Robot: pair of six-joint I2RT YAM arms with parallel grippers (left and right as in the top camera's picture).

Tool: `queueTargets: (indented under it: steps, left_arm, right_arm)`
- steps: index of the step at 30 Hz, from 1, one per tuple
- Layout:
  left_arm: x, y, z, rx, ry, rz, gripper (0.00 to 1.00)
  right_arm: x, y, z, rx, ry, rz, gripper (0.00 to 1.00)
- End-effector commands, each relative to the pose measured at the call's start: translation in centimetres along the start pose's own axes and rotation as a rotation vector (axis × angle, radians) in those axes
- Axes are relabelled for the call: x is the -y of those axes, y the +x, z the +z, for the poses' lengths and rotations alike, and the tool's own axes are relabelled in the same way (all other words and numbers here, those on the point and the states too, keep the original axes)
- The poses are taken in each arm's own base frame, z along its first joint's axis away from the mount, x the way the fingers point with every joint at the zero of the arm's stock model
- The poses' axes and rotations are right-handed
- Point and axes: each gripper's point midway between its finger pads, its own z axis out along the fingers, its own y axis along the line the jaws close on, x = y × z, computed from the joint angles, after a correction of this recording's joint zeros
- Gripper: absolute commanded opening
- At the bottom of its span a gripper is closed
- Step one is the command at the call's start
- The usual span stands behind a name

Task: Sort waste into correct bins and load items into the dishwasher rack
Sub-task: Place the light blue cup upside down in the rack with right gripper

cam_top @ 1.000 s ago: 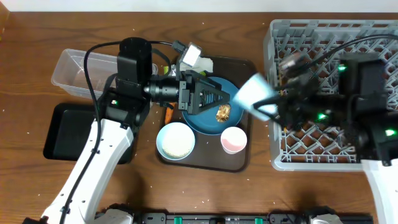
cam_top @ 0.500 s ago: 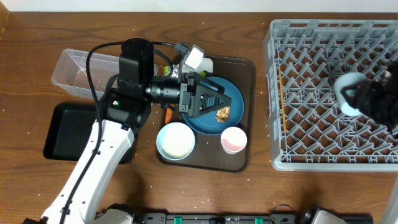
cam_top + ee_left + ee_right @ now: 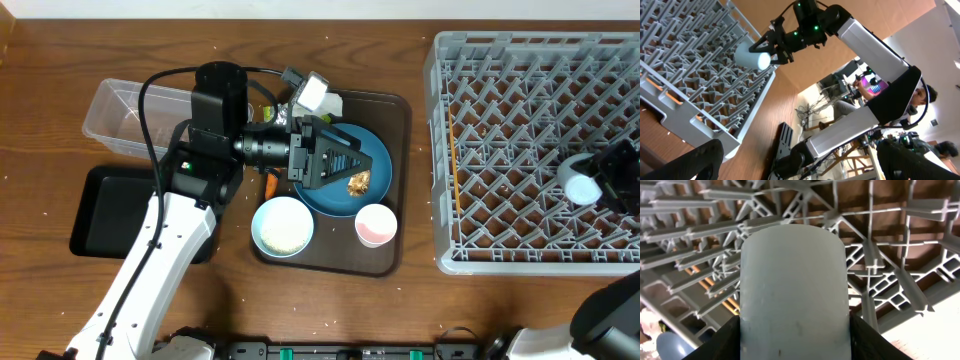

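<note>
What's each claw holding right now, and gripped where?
Right claw holds the small blue cup, pinched across its side walls, above the dishwasher rack. Left claw is open and holds nothing.

The grey dishwasher rack [image 3: 695, 75] fills the upper left, its rows of upright pegs running slantwise across the frame above the brown wooden table [image 3: 790, 100]. Over the rack's far part, the right arm's dark fingers [image 3: 774, 41] clasp the small blue cup [image 3: 752, 57], which looks pale here; whether it touches the pegs cannot be told. The left arm's own fingers [image 3: 687, 162] show as blurred dark shapes in the two bottom corners, set wide apart with nothing between them.
</note>
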Motion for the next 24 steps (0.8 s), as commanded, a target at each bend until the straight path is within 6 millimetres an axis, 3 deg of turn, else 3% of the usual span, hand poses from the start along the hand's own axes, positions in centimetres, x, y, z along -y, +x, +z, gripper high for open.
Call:
queueTargets:
  steps: [1,7,8,10,13,18,24]
  left_arm:
    - [-0.3,0.0,0.2,0.012,-0.049,0.038,0.99]
    - [-5.0,3.1,0.7,-0.044,-0.309,-0.023,0.99]
    - [-5.7,3.7,0.6,-0.06,-0.355,-0.036,0.99]
    - [-7.1,5.0,0.3,-0.095,-0.447,-0.055,0.99]
    - [-8.7,6.5,-0.3,-0.134,-0.569,-0.089,0.99]
    - [-10.5,8.3,-1.5,-0.189,-0.722,-0.11,0.99]
    - [-11.4,9.9,-1.7,-0.258,-0.855,-0.064,0.99]
  right_arm:
    - [0.6,-1.0,0.1,0.01,-0.006,0.065,0.46]
    - [1.7,-2.4,-0.2,0.052,-0.014,0.109,0.46]
    - [1.9,-2.6,-0.2,0.057,-0.014,0.118,0.49]
    - [2.3,-2.7,-0.4,0.059,-0.014,0.131,0.75]
    - [2.4,-2.8,-0.6,0.054,-0.038,0.146,0.82]
    - [0.5,-2.8,-2.5,0.055,-0.149,0.099,0.82]
    - [-3.2,-1.5,-7.0,0.128,-0.25,-0.029,0.82]
